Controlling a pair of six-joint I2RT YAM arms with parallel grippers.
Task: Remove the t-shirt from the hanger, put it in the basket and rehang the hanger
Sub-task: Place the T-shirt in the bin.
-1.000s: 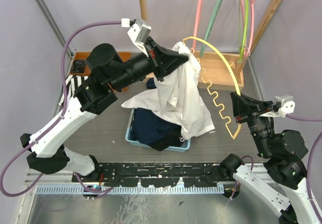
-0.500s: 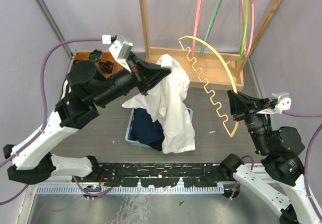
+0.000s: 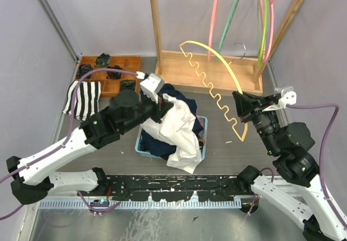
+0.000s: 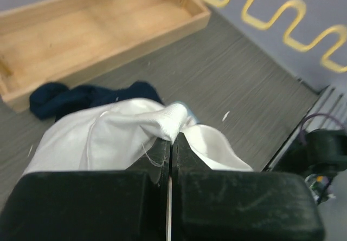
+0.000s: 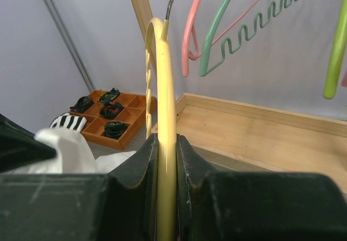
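The white t-shirt (image 3: 181,135) hangs bunched from my left gripper (image 3: 169,107), which is shut on a fold of it, and drapes over the blue bin (image 3: 203,123). In the left wrist view the fabric (image 4: 103,138) bulges out from the shut fingertips (image 4: 171,138). The yellow hanger (image 3: 217,54) is bare and apart from the shirt, held up to the right. My right gripper (image 3: 239,109) is shut on its lower arm. In the right wrist view the hanger's bar (image 5: 163,89) runs up between the jaws of that gripper (image 5: 166,143).
Dark clothes (image 3: 157,143) fill the bin. A wooden rack with a base tray (image 3: 179,70) stands behind, carrying pink (image 3: 212,19), green (image 3: 230,13) and lime (image 3: 263,19) hangers. An orange compartment tray (image 3: 116,61) and a striped cloth (image 3: 84,97) lie at the left.
The shirt has come away from the hanger. My left arm has carried it left and down onto the bin. My right gripper has shifted the bare hanger a little left.
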